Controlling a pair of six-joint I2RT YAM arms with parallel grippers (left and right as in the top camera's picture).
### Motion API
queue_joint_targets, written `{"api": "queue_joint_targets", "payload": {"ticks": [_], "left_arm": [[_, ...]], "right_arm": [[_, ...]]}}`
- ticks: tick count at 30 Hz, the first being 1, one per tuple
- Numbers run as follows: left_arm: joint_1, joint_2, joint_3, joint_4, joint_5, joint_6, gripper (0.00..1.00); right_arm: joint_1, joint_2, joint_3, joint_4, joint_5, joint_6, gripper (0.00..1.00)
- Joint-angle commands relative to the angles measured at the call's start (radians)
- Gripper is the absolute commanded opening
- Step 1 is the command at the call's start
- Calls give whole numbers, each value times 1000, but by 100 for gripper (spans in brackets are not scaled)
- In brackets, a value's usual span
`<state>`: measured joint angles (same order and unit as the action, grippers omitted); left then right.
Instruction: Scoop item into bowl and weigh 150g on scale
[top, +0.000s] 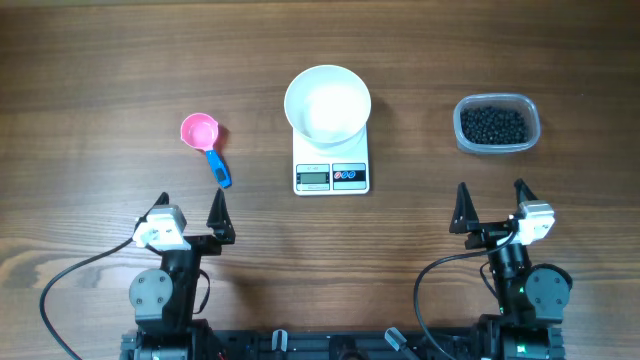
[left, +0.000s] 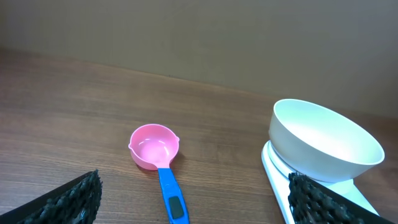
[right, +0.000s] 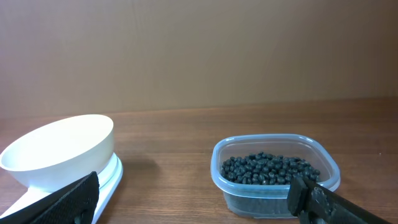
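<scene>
A white bowl stands empty on the white scale at the table's middle; both also show in the left wrist view, bowl over scale. The item, small black beads, fills a clear plastic tub at the right, seen close as beads. A pink scoop with a blue handle lies left of the scale, scoop. My left gripper stands open near the front, below the scoop. My right gripper stands open below the tub. Neither holds anything.
Bare wooden table surrounds the objects. The arm bases and cables sit at the front edge. In the right wrist view the bowl is at the left and the tub straight ahead.
</scene>
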<state>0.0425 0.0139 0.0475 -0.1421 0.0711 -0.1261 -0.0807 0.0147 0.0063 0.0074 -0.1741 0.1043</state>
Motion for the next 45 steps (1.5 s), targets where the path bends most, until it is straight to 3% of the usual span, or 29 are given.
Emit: {"api": "queue_joint_targets", "payload": {"ticks": [1,45], "left_arm": [[7,-10,-10,3,-16,-10,100],[7,-8,-10,6,17,-13,100]], "right_arm": [[5,-5,-1,4,18,10,100],[5,-5,-1,4,18,10,100]]}}
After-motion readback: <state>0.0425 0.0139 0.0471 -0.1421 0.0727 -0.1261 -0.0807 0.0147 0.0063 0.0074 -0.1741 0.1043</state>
